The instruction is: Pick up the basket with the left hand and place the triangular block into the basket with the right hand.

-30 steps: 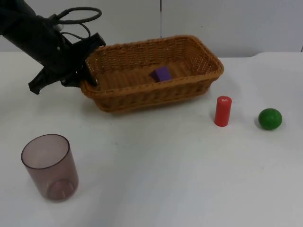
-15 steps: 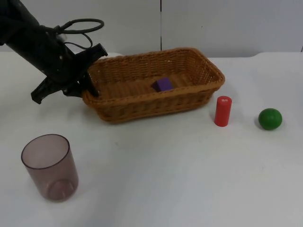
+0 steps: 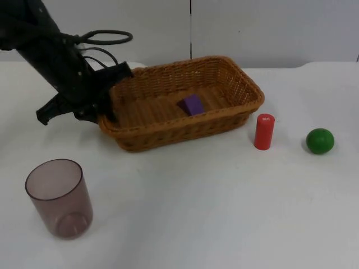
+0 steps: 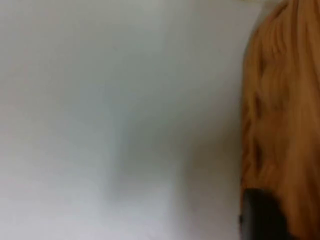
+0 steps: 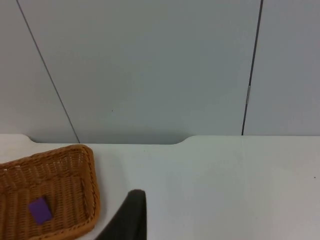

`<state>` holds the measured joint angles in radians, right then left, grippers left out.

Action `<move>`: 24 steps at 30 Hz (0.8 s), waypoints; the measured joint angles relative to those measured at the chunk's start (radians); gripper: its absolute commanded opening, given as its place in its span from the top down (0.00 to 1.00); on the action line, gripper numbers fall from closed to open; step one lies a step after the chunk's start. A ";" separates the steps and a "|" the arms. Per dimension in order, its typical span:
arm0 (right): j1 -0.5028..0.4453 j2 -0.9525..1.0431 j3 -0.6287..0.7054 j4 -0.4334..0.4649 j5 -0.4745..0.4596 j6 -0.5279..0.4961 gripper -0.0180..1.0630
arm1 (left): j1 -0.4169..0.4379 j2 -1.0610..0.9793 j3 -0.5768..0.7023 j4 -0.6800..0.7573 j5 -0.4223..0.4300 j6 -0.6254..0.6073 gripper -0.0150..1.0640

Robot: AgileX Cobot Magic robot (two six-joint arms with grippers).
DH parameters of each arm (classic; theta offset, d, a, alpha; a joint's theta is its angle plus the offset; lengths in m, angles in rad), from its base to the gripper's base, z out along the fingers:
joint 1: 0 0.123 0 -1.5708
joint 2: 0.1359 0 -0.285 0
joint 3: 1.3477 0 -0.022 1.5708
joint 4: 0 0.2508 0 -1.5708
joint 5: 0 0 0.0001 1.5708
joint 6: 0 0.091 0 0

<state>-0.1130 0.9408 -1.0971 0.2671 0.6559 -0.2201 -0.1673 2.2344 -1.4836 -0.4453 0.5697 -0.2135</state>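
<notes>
Basket [image 3: 185, 103] on white table [image 3: 224, 213] | left pincer [image 3: 106, 106] pinching its rim | grey partition wall [image 3: 269, 28] behind

White table [image 3: 224, 224], grey partition wall [image 5: 150, 65]

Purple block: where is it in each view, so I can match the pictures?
Top view: purple block lies inside the basket, near its middle.
Left wrist view: not in it; basket wall beside the table.
Right wrist view: block on the basket floor.
Shared landmark: the basket.

Woven wicker basket [image 3: 224, 115]; translucent plastic cup [image 3: 59, 197].
</notes>
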 measured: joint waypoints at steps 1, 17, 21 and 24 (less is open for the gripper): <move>0.000 0.000 0.000 0.000 0.000 0.000 0.01 | -0.008 0.000 0.000 0.001 0.000 -0.002 0.46; 0.066 -0.010 0.002 0.002 0.000 -0.002 0.01 | -0.027 -0.262 0.000 0.341 0.049 -0.005 0.01; 0.083 -0.010 0.002 0.002 0.002 -0.004 0.01 | -0.027 -0.367 0.000 0.406 0.108 -0.005 0.01; 0.085 -0.010 0.002 0.002 0.002 -0.004 0.01 | -0.029 -0.443 0.000 0.420 0.147 -0.003 0.01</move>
<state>-0.0285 0.9313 -1.0952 0.2694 0.6578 -0.2242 -0.1959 1.7911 -1.4836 -0.0257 0.7167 -0.2162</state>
